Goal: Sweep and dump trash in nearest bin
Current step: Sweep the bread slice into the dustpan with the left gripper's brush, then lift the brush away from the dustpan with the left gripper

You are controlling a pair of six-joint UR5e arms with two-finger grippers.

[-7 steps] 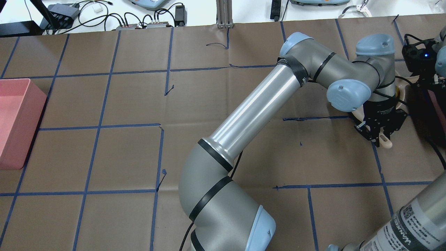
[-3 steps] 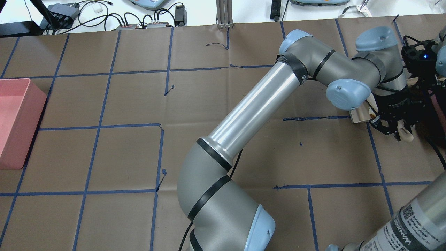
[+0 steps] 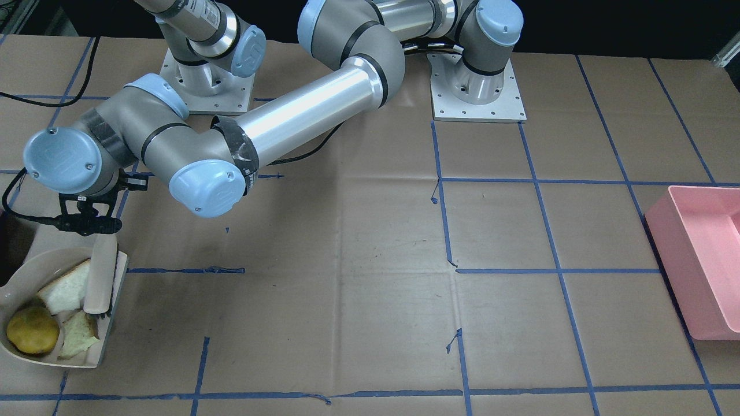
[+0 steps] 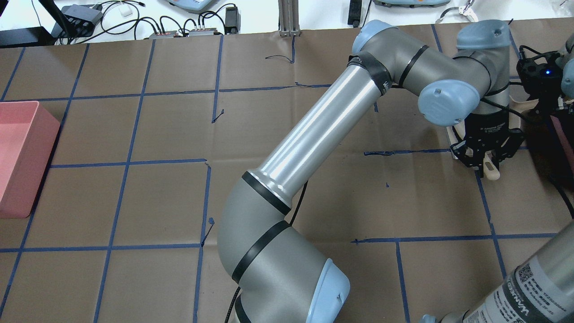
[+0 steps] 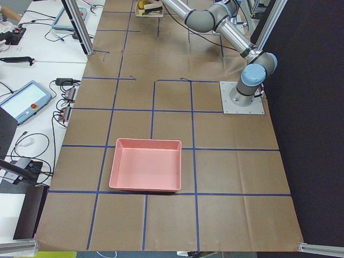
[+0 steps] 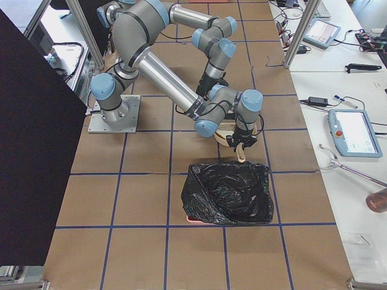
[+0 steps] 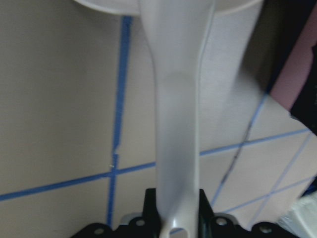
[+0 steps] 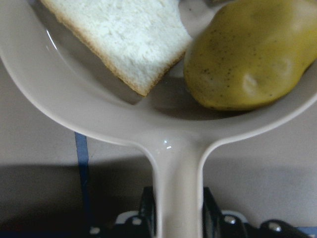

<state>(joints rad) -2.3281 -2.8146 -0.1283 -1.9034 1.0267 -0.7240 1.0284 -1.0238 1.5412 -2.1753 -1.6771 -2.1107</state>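
Observation:
Two bitten white bread pieces (image 3: 62, 293) (image 3: 77, 340) and a round olive-yellow fruit (image 3: 32, 329) lie in a beige dustpan (image 3: 23, 276) at the table's end on my right. My right gripper (image 8: 177, 210) is shut on the dustpan's handle; bread (image 8: 119, 39) and fruit (image 8: 252, 54) show in its wrist view. My left gripper (image 3: 91, 228) reaches across and is shut on a beige brush (image 3: 101, 271), whose head rests over the pan's edge beside the bread. The left wrist view shows the jaws (image 7: 174, 210) clamped on the brush handle (image 7: 176, 99).
A bin lined with a black trash bag (image 6: 230, 193) stands right next to the dustpan. A pink bin (image 4: 27, 170) sits far off at the table's opposite end. My left arm's long link (image 4: 323, 134) spans the table's middle.
My left gripper swung the brush to the right toward the table's end, then came back left and a little farther from my base. The dustpan stayed put.

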